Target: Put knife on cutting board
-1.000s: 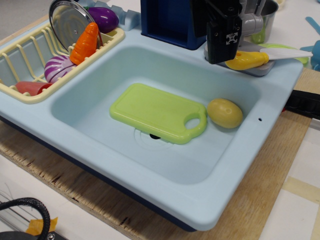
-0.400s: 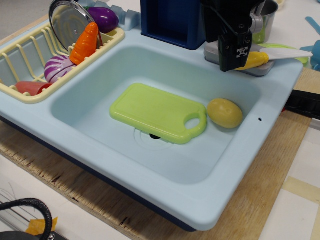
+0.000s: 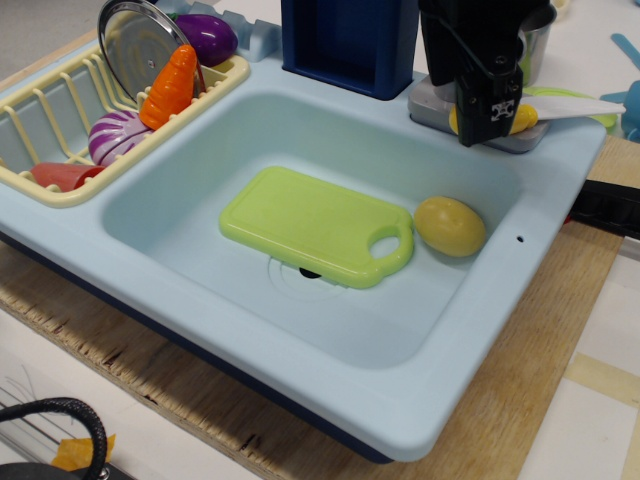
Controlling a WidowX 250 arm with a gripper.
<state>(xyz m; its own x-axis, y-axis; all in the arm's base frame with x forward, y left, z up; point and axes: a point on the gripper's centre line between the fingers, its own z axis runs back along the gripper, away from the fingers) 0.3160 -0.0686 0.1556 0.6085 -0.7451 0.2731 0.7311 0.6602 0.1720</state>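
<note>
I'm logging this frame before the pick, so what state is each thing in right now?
knife: lying flat on the grey block at the sink's back right corner, handle mostly hidden by the gripper.
gripper: down over the knife handle; open or shut cannot be told.
cutting board: flat in the basin, bare.
toy potato: on its side beside the board's handle end.
dish rack: holding toy food and a metal lid.

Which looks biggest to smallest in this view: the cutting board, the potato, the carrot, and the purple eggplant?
1. Cutting board, clearly largest.
2. Carrot.
3. Potato and eggplant look about alike; the eggplant sits farther back and is partly hidden, so I won't rank them.
</note>
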